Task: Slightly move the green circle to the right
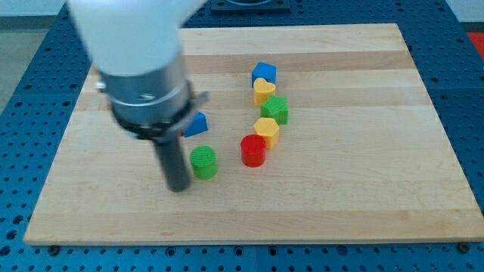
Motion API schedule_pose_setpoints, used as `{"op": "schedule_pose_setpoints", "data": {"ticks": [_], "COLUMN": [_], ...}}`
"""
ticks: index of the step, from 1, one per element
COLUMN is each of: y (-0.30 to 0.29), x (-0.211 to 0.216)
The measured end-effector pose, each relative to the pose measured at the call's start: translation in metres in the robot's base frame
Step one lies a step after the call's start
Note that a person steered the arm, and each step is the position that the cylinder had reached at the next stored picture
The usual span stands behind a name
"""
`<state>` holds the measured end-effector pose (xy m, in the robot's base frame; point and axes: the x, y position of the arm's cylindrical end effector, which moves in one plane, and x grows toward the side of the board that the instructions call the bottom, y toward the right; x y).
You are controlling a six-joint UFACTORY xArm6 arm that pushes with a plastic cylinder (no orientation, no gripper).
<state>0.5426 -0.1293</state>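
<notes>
So it's a light wooden board (363, 204) on a blue perforated table (23, 91). My tip (179, 188) is down on the wood, and the green circle (203, 162) sits just to its right. Further right: red cylinder (253, 150), yellow block (267, 131), green block (275, 109), yellow heart (264, 91), blue block (265, 73). A blue triangle (198, 125) is just above the tip.

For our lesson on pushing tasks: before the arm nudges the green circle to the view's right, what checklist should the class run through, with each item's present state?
1. My tip is on the green circle's left side: ok.
2. Tip touching the circle: cannot tell; they look very close.
3. Board just right of the circle free: ok.
4. Red cylinder further right could be hit by a long push: keep it slight.
5. Blue block out of the path: ok.
</notes>
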Motion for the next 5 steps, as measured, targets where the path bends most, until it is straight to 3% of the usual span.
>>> {"op": "schedule_pose_setpoints", "data": {"ticks": [1, 2, 3, 5], "y": [-0.005, 0.061, 0.084, 0.030], "x": [-0.036, -0.022, -0.004, -0.003]}}
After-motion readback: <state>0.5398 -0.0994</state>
